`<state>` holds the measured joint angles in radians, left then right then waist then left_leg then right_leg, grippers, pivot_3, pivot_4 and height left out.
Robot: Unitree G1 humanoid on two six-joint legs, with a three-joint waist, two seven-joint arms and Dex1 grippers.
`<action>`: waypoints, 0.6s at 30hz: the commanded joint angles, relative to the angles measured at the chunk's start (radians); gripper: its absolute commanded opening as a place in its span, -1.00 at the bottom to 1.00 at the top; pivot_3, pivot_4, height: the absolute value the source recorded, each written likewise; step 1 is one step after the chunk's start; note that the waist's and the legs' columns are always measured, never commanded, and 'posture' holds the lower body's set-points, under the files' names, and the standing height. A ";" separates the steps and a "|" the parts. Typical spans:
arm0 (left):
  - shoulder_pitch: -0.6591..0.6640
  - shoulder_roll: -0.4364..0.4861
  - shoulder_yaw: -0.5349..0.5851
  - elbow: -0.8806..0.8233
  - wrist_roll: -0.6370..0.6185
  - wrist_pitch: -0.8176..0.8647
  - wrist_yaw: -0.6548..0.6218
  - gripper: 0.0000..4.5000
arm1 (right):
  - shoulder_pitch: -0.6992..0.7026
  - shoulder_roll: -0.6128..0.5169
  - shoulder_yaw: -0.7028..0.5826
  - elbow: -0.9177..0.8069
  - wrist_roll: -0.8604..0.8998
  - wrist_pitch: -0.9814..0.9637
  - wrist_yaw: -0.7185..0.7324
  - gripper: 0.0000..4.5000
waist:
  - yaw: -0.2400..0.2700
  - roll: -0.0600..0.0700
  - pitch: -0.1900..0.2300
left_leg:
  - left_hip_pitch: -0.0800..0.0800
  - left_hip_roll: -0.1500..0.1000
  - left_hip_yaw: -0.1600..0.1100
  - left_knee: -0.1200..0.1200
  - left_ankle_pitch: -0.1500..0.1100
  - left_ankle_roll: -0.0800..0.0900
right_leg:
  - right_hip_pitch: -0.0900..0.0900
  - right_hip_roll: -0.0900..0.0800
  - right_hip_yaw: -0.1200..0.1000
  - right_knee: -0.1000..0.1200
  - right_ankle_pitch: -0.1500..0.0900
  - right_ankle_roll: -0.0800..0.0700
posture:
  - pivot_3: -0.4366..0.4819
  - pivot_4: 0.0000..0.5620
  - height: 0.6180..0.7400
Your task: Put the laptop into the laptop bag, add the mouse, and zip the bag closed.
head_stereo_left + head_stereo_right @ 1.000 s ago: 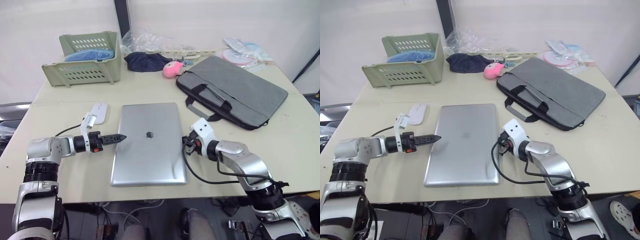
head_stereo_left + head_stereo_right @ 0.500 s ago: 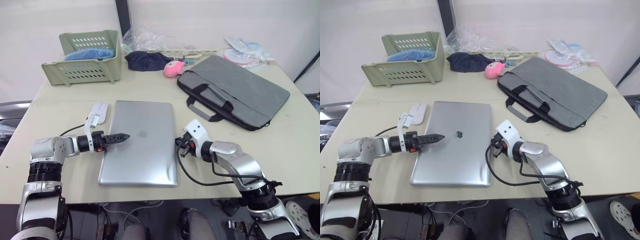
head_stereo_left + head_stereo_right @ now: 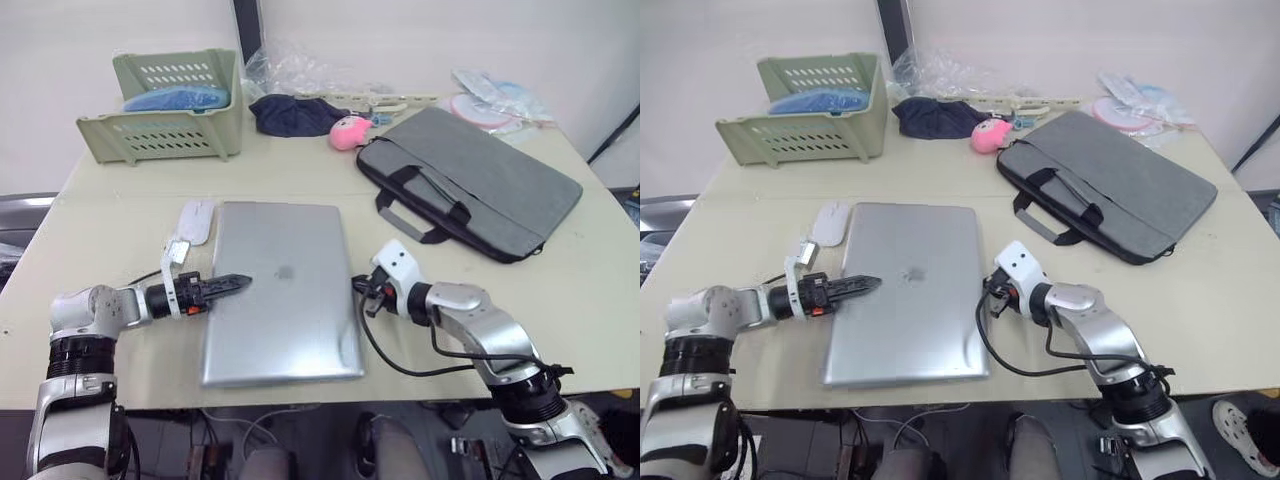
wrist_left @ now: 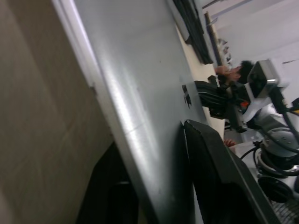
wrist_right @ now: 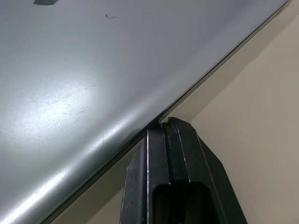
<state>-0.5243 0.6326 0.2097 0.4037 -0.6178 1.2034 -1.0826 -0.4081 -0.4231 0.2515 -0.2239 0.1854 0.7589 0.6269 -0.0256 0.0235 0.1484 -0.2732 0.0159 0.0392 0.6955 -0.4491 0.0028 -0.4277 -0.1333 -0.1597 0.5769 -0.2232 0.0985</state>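
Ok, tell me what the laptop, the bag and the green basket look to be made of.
The laptop: likely brushed aluminium; matte silver lid with soft glare and faint scratches. The laptop bag: woven grey fabric by its dull heathered look, with black strap handles and trim. The basket: probably moulded plastic; pale green, even slotted walls.

A beige table point(image 3: 600, 300) stands before a plain white wall point(image 3: 100, 30) with a dark vertical post point(image 3: 245, 25).

Silver laptop point(image 3: 280, 290) closed, flat; white mouse point(image 3: 196, 220) beside; grey laptop bag point(image 3: 470, 180) apart
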 commanded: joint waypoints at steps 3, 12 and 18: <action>0.021 -0.020 -0.071 -0.093 -0.013 0.022 0.024 -0.72 | 0.013 0.013 0.045 -0.019 0.021 -0.012 0.044 -1.00 | -0.001 -0.002 0.000 | -0.002 0.000 -0.001 0.000 0.000 0.000 | 0.000 0.001 0.000 -0.002 0.000 0.000 | -0.05 -0.47 1.00; 0.035 -0.031 -0.050 -0.123 -0.060 0.045 0.041 -0.76 | 0.036 -0.013 0.027 -0.046 0.023 -0.010 0.043 -1.00 | 0.001 -0.002 0.000 | -0.008 0.000 -0.003 0.001 0.000 0.000 | 0.000 0.001 -0.001 -0.005 0.000 0.000 | -0.05 -0.47 1.00; 0.069 -0.042 -0.006 -0.181 -0.094 0.065 0.095 -0.77 | 0.048 -0.095 -0.054 -0.172 0.016 0.036 0.014 -1.00 | 0.008 -0.002 0.003 | -0.009 0.000 -0.005 0.001 0.000 0.000 | -0.001 0.001 -0.003 -0.008 0.000 0.000 | -0.05 -0.47 1.00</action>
<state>-0.4693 0.6013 0.2375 0.2976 -0.7172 1.2696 -1.0284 -0.3608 -0.5032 0.2233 -0.3241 0.1868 0.7840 0.6338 -0.0178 0.0218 0.1512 -0.2827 0.0154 0.0345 0.6970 -0.4490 0.0030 -0.4286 -0.1320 -0.1627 0.5677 -0.2231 0.0990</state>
